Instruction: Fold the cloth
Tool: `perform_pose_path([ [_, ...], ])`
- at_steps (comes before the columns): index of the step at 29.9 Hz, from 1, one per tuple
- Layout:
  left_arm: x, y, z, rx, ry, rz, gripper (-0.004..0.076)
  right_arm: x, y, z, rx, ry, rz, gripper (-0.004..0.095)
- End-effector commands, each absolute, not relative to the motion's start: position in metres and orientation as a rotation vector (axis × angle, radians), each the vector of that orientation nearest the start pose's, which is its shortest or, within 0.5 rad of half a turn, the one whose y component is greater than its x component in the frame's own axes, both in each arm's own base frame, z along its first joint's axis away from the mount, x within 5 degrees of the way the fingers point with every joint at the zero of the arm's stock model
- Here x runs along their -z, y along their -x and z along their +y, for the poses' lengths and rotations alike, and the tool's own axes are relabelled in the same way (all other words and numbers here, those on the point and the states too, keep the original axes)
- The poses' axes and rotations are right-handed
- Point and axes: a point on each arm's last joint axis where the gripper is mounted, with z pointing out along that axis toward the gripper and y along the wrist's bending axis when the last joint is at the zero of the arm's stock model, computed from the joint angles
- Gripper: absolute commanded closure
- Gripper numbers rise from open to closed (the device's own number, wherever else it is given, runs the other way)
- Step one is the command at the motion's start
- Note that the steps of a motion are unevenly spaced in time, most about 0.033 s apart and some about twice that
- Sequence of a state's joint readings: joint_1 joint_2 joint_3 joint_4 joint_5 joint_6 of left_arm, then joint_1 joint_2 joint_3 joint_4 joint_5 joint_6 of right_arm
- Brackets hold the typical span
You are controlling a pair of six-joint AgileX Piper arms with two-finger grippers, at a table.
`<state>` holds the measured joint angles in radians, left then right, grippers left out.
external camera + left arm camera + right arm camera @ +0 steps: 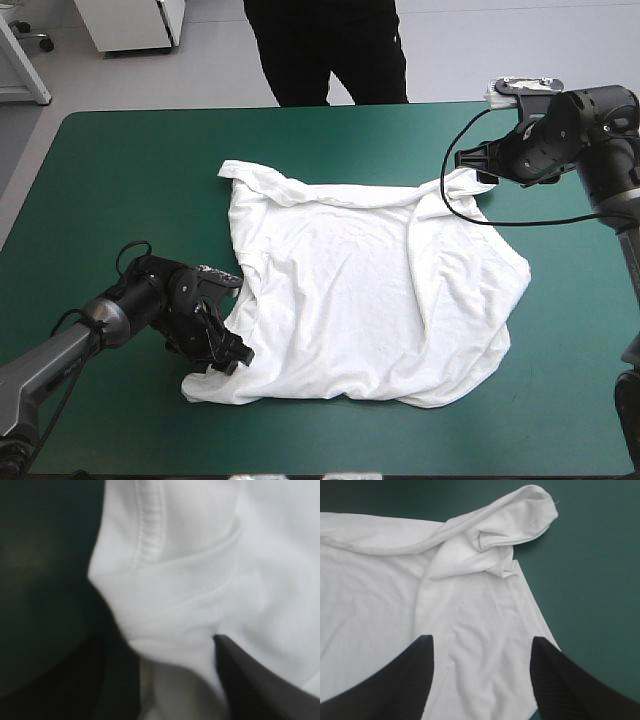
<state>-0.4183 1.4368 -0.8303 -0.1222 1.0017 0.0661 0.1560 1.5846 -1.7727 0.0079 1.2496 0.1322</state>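
Teal-green cover point(110, 190) lies over the table. The left gripper point(158, 642) has its black fingers apart, with a bunched hem of the white T-shirt point(350, 300) between them. The right gripper point(480, 645) is partly open, over the T-shirt's far right corner. The T-shirt lies spread out and wrinkly in the middle.

Looks forward and down from above, behind robot, over whole table point(100, 140). From left wrist, peers very close at T-shirt point(200, 580), near-left corner. From right wrist, looks down from farther off at far-right part. Shares T-shirt across all three.
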Motion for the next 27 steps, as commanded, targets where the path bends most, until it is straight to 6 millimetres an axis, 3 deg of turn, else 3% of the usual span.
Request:
perform_pose_path([
  [1,-0.211,-0.208,-0.112,0.207,-0.670,3.022,0.0342,-0.437,-0.313,0.047,-0.118,0.023,2.489,0.0378],
  [4,-0.208,-0.207,-0.119,0.218,-0.698,3.014,0.0461,-0.437,-0.313,0.047,-0.118,0.023,2.489,0.0378],
  [8,-0.208,-0.203,-0.127,0.250,-0.725,3.004,0.0737,-0.436,-0.313,0.045,-0.077,0.046,2.491,0.0378],
  [13,-0.208,-0.204,-0.129,0.273,-0.715,2.991,0.0733,-0.423,-0.311,0.043,-0.057,0.002,2.535,0.0360],
  [21,-0.208,-0.204,-0.129,0.274,-0.714,2.989,0.0733,-0.355,-0.296,0.037,-0.015,-0.075,2.773,0.0314],
  [27,-0.208,-0.204,-0.129,0.274,-0.714,2.989,0.0733,-0.316,-0.293,0.015,-0.001,-0.210,2.878,0.0312],
])
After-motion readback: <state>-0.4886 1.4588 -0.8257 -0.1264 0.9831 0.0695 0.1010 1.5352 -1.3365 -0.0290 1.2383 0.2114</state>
